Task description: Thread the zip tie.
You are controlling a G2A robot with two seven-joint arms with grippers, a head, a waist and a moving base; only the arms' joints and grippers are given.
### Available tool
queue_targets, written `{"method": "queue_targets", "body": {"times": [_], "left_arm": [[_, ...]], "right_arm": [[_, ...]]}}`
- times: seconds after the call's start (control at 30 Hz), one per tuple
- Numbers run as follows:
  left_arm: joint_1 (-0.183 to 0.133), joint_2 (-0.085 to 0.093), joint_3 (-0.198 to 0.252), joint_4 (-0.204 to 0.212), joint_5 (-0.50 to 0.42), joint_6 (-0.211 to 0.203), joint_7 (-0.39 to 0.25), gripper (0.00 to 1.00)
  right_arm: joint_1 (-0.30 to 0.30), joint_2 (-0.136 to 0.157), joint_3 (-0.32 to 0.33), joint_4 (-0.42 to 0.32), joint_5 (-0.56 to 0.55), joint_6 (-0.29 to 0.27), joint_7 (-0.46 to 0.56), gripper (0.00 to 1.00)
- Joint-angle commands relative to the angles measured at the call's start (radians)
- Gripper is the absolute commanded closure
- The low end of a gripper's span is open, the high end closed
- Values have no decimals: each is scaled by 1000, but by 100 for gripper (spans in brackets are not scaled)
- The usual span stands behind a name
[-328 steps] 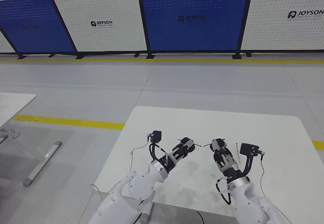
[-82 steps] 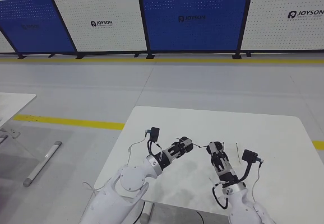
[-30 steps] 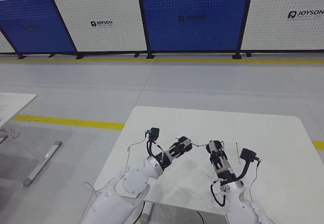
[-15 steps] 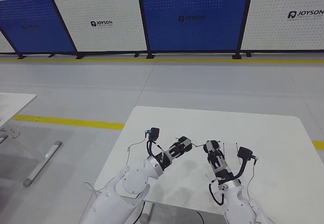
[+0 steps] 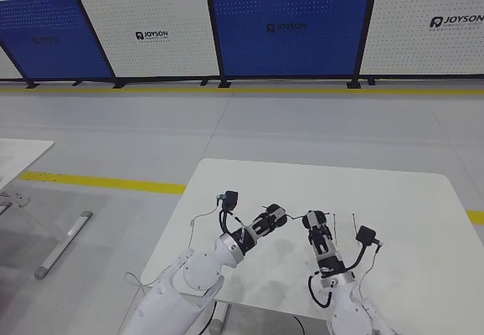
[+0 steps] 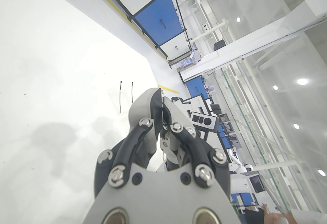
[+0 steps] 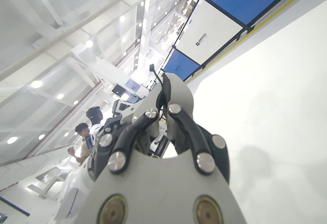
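Two arms meet over the near middle of the white table (image 5: 393, 193). My left gripper (image 5: 277, 214) is shut on a thin black zip tie strap (image 6: 162, 107), which runs edge-on between its fingers (image 6: 143, 105). My right gripper (image 5: 311, 219) is shut on a black zip tie (image 7: 155, 72), whose small square head sticks out past the fingertips (image 7: 176, 87). In the top view a thin black line of zip tie (image 5: 294, 219) spans the short gap between the two grippers. Both grippers hang well above the tabletop.
Two spare black zip ties (image 5: 334, 223) (image 5: 352, 224) lie side by side on the table just right of the right gripper, also seen as spare ties (image 6: 120, 97) (image 6: 132, 91). Blue and white partition panels (image 5: 292, 38) stand far behind.
The right arm has shifted slightly left, narrowing the gap to the left gripper. The left arm has held its place over the last second.
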Motion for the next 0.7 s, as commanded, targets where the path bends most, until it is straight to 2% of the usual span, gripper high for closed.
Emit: {"method": "queue_targets", "body": {"times": [0.0, 0.2, 0.47, 0.67], "left_arm": [[0, 0, 0, 0, 0, 0, 0, 100], [0, 0, 0, 0, 0, 0, 0, 100], [0, 0, 0, 0, 0, 0, 0, 100], [-10, -5, 5, 14, -58, -22, 27, 100]], "right_arm": [[4, -3, -5, 17, -5, -6, -16, 100], [23, -14, -21, 62, -5, -22, -41, 100], [27, -22, -25, 76, 0, -46, -51, 100], [23, -25, -22, 72, -5, -50, -45, 100]]}}
